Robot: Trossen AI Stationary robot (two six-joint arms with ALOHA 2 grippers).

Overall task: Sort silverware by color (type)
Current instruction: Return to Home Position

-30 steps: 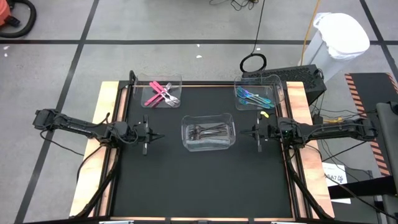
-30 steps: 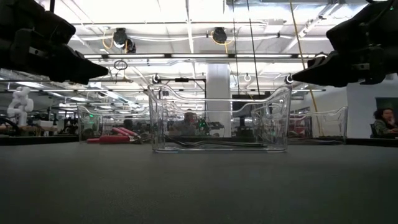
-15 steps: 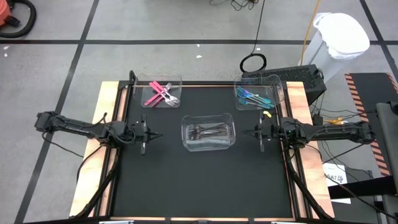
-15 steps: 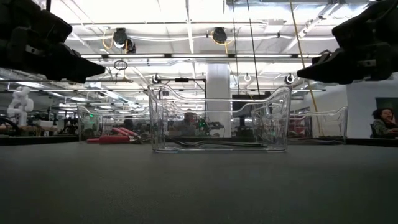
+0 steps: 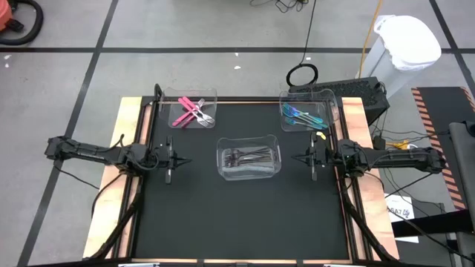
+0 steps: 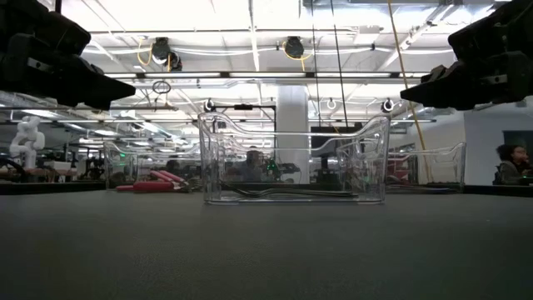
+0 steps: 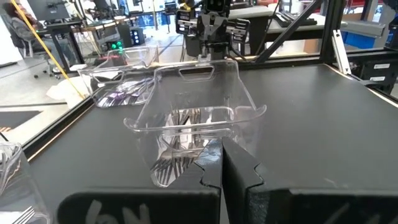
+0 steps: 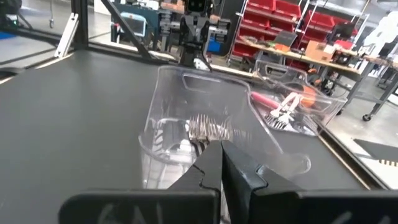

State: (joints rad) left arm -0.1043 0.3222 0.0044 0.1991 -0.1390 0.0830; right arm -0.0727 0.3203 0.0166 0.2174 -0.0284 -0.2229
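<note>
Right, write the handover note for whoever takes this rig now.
The left tool is shut and empty, above the mat left of the middle bin. The right tool is shut and empty, on that bin's right.
The pink silverware lies in the back-left bin, the blue-teal silverware in the back-right bin, the grey forks in the middle bin.
Done: all visible silverware is sorted. Left: probably only parking both arms.

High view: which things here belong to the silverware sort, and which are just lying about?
Job: pink silverware in the left bin, grey forks in the middle bin, blue-teal silverware in the right bin; left gripper and right gripper, both shut, flank the middle bin.

Lying about: white trash can, cable loop, dark box.
</note>
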